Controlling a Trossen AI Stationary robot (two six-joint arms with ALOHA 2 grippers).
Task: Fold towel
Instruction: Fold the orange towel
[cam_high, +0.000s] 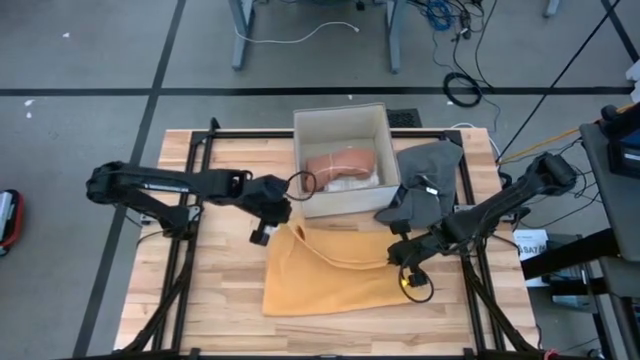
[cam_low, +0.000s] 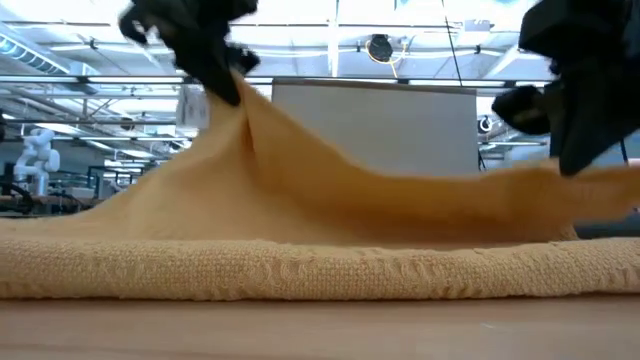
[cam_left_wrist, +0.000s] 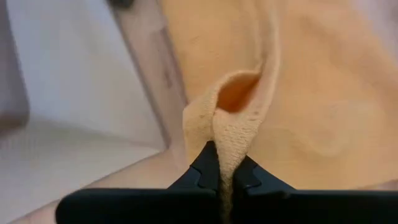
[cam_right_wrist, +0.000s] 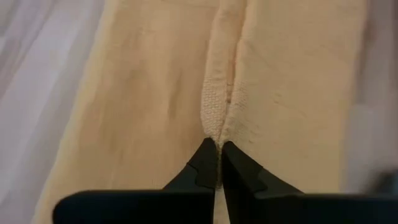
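An orange-yellow towel lies on the wooden table, its near part flat and its far edge raised. My left gripper is shut on the far left corner, which it holds up in a peak. My right gripper is shut on the far edge near the right corner, and holds it lower. The cloth sags between the two grippers. My left gripper pinches the towel's far left corner between its two fingers, with the cloth bunched into a fold there. The fingers slant down from the table's left. The corner is lifted clear, and the cloth slopes down from it to the table. My right gripper pinches a fold of the towel's far edge near the right corner between its two fingers. The fingers slant down from the table's right. That edge is a little off the table, and the rest of the towel lies flat.
A white box stands at the table's far side just behind the towel, with a folded pink cloth inside. A grey cloth lies to the right of the box. Bare wood shows to the left of the towel.
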